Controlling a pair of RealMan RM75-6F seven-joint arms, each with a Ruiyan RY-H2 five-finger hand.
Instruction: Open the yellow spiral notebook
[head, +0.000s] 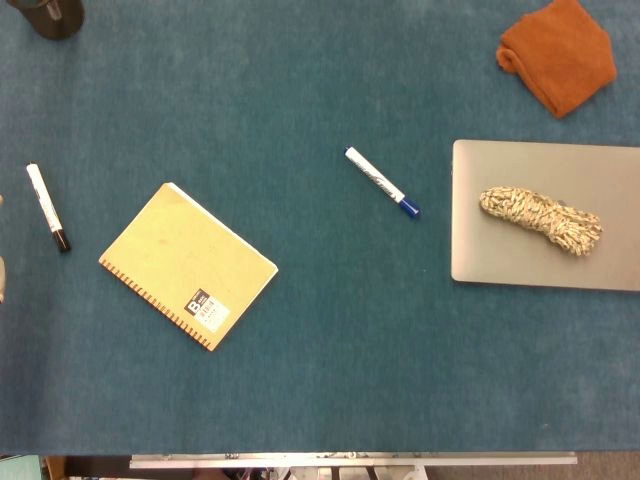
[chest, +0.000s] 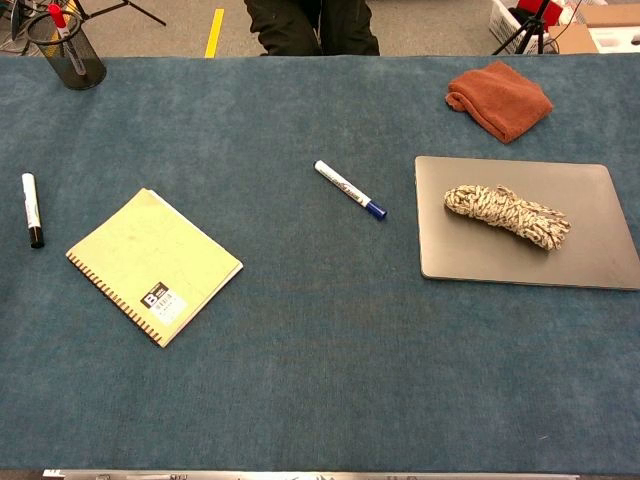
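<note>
on the blue felt-covered bench (chest: 320, 380) i see a flat grey metal slab (chest: 590, 250) on the right carrying a coiled bundle of beige rope (chest: 508, 215), then the closed yellow spiral notebook (chest: 150, 262) lying at an angle on the left, its wire binding along the near-left edge and its free edge facing up and right. neither robot hand is in either view, so i cannot tell their state. to open it well, i'd judge one robot hand should steady the binding side while the other lifts the cover's free edge, avoiding the black-capped white marker (chest: 32, 210) beside it.
</note>
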